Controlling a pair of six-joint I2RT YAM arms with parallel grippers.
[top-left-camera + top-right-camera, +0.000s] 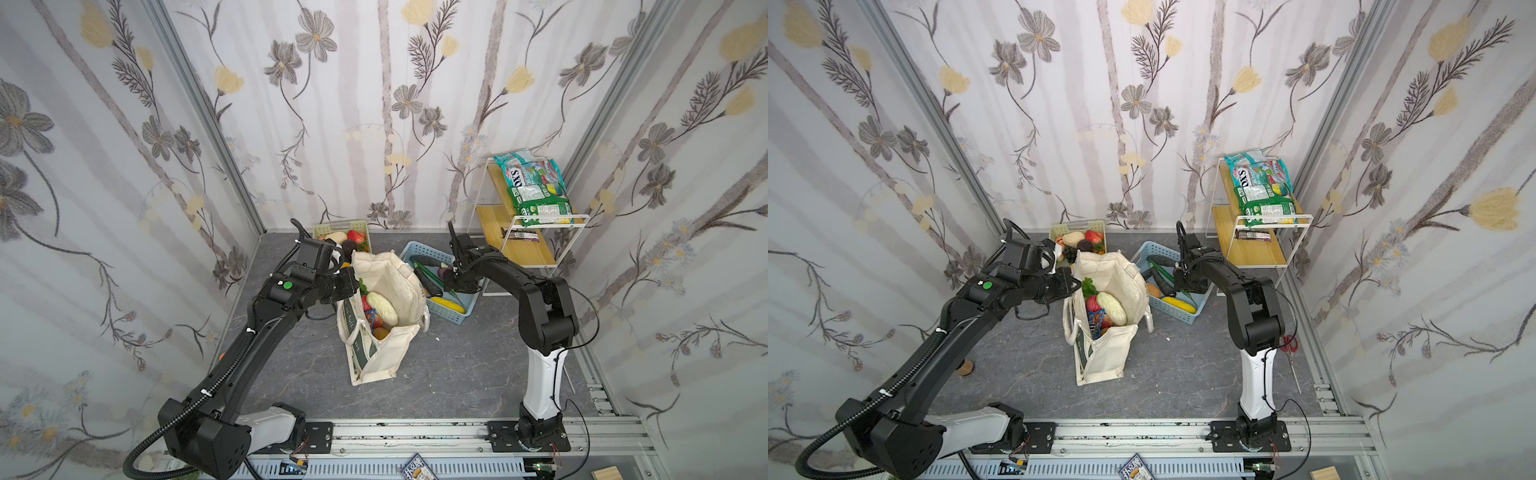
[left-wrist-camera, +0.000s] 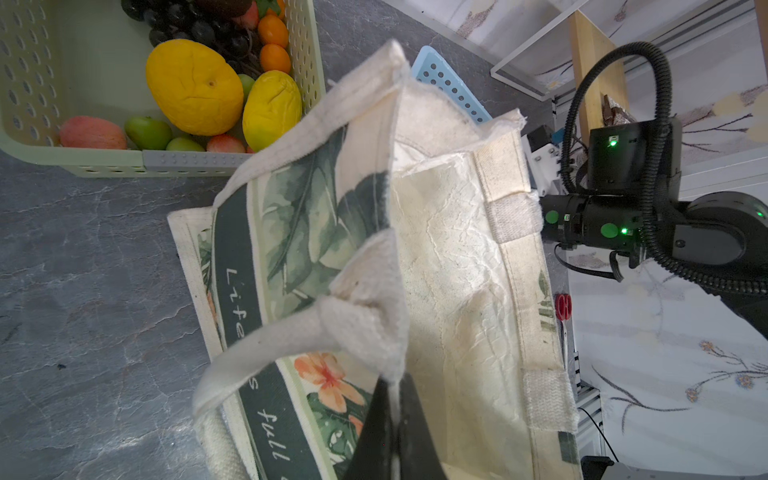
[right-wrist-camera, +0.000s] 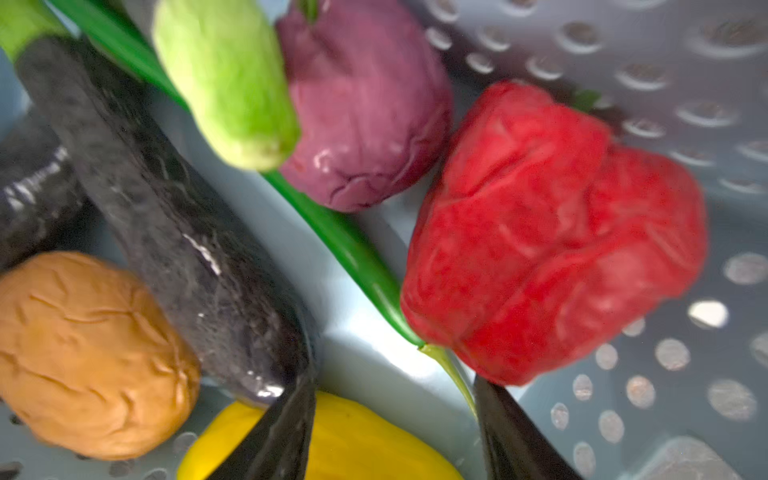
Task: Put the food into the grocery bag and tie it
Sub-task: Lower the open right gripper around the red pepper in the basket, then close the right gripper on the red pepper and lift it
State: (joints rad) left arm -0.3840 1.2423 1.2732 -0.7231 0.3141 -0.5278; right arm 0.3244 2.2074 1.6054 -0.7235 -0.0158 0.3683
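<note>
The left hand (image 2: 394,395) is clenched on the rim of the cream canvas grocery bag (image 1: 386,353) to hold its mouth open. Just beside the bag, the right hand (image 3: 395,415) hangs released above a red toy pepper (image 3: 552,237) in the blue slotted basket (image 1: 453,316).

The grocery bag (image 1: 386,353) is cream canvas with cream straps. Its dark green band carries white lettering, set in a print of green leaves and orange flowers. A pale green cabbage (image 1: 382,307) shows inside it.

The blue basket (image 1: 422,249) holds a red pepper (image 3: 552,237), a purple onion (image 3: 365,108), a dull orange lump (image 3: 83,353), a yellow piece (image 3: 332,440), a black-purple aubergine (image 3: 178,232) and a bright green stalk (image 3: 357,249).

The other basket (image 1: 332,227) is pale green. The snack packets (image 1: 536,191) are green, teal and white.

The bench (image 1: 457,374) is dark grey, veined like marble. The wallpaper (image 1: 374,83) is white with grey stripes and grey and pale yellow flowers.
</note>
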